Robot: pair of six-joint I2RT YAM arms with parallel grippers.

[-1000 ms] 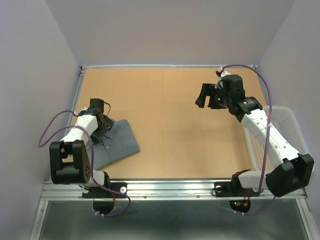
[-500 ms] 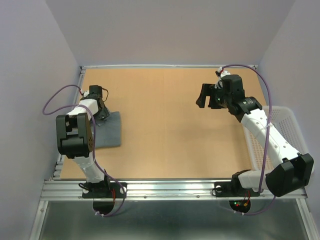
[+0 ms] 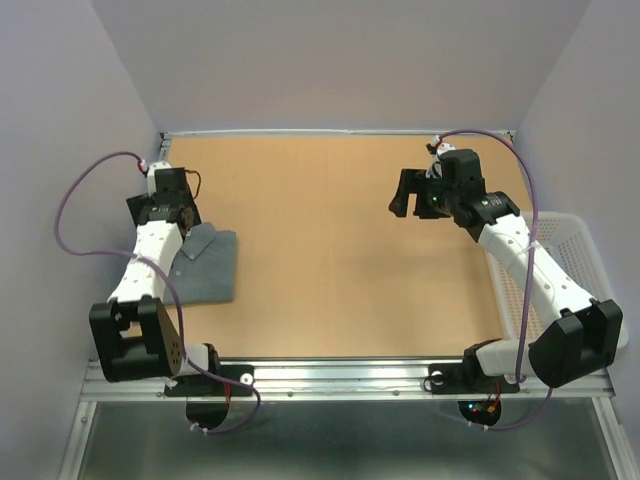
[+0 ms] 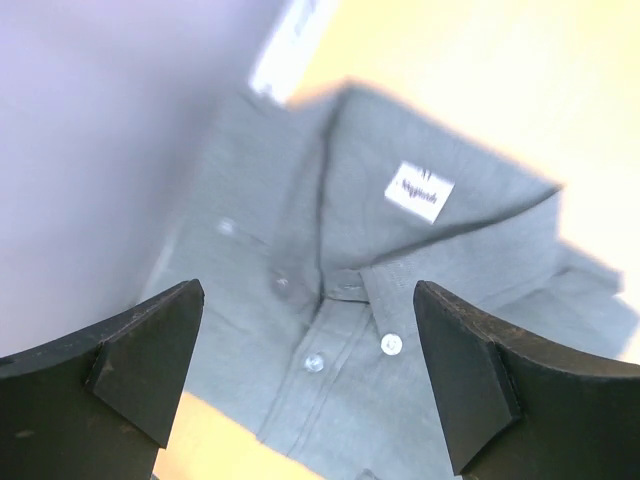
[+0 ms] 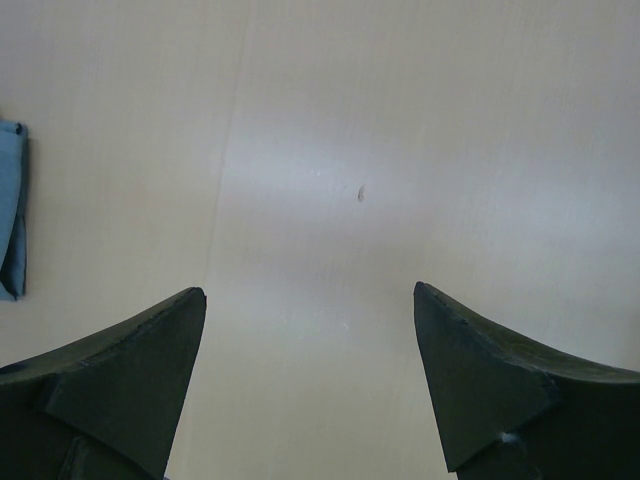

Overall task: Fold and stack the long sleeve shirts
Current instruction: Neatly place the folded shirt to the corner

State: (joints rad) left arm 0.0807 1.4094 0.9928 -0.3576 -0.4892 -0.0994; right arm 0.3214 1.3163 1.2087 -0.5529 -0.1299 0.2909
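Shirt partly behind left arm

Bright, even light; left wrist view blurred.

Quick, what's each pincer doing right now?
Left pincer: open, not holding the plain grey cloth button-up shirt.
Right pincer: open, holding nothing.

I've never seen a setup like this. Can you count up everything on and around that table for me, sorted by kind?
Grey shirt: 1
White mesh basket: 1
Robot arms: 2, the left arm and the right arm
Total: 4
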